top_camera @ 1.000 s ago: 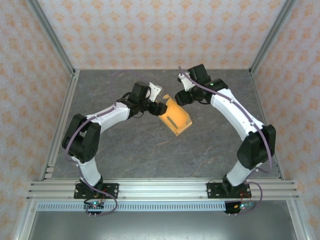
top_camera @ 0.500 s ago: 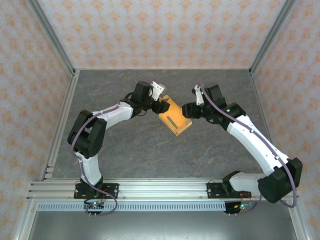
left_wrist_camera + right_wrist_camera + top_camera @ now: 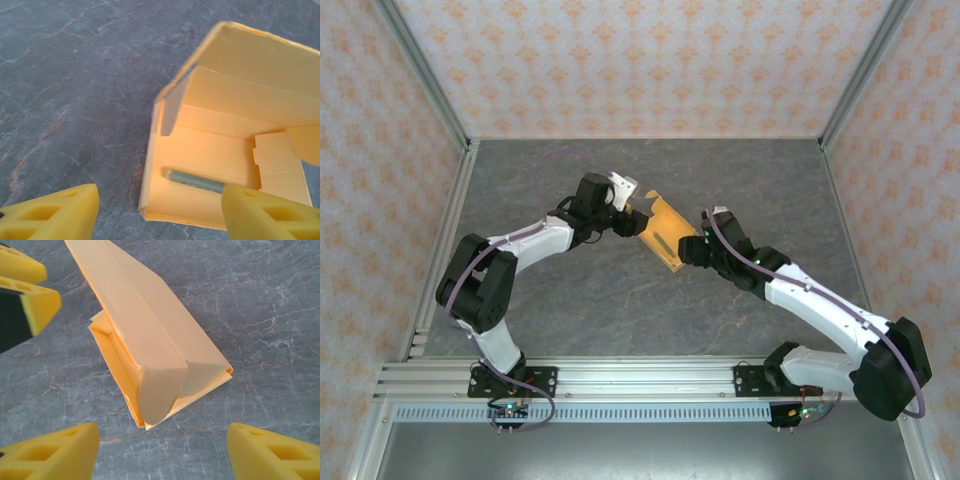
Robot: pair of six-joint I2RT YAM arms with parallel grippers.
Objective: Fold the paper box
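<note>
1. Lying near the middle of the desk (image 3: 570, 300), between the two tools, the paper box (image 3: 665, 232) is seen. It is made of thin, smooth, orange-yellow card.
2. The box is only half folded. A flat floor with a long thin rod lying on it, low side walls and a small round-tipped tab can be seen, and a big lid flap is tilted up over them.
3. The desk is flat and grey, like stone, with pale veins.
4. Metal rails (image 3: 445, 245) are set along the desk's edges, with patterned walls (image 3: 620, 60) just behind them. Bare desk is seen all around the box.
5. The left tool (image 3: 632, 220) is held at the box's open end. Its yellow wedge fingers (image 3: 50, 215) are spread wide and nothing is squeezed. One finger is seen in front of the box's floor, but whether it touches cannot be told.
6. The right tool (image 3: 686, 248) is held just beside the box's other end. Its fingers (image 3: 50, 452) are spread wide too. The box lies ahead of them, not between them, so nothing is gripped.
</note>
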